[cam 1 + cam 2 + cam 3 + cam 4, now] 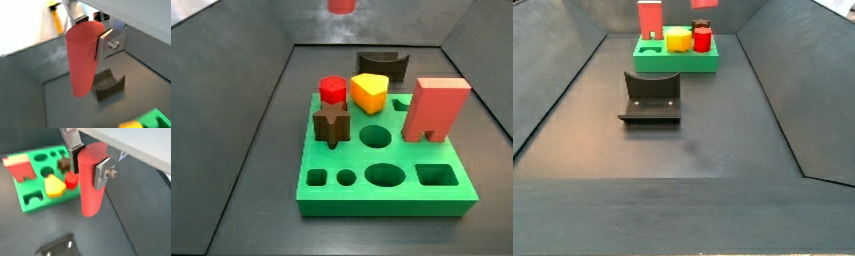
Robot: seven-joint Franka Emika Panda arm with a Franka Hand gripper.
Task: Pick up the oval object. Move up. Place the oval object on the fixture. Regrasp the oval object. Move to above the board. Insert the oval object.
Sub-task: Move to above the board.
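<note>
My gripper is shut on the oval object, a long smooth red rod that hangs upright from the silver fingers, well above the floor. Both wrist views show this grasp near the rod's upper end. The fixture, a dark block with a curved notch, stands on the floor below and a little to one side of the rod's tip. In both side views only the rod's lower end shows at the top edge. The green board lies in front of the fixture.
On the board stand a salmon-pink block, a yellow peg, a short red hexagonal peg and a dark star-shaped peg; several holes are open. Sloping grey walls enclose the dark floor.
</note>
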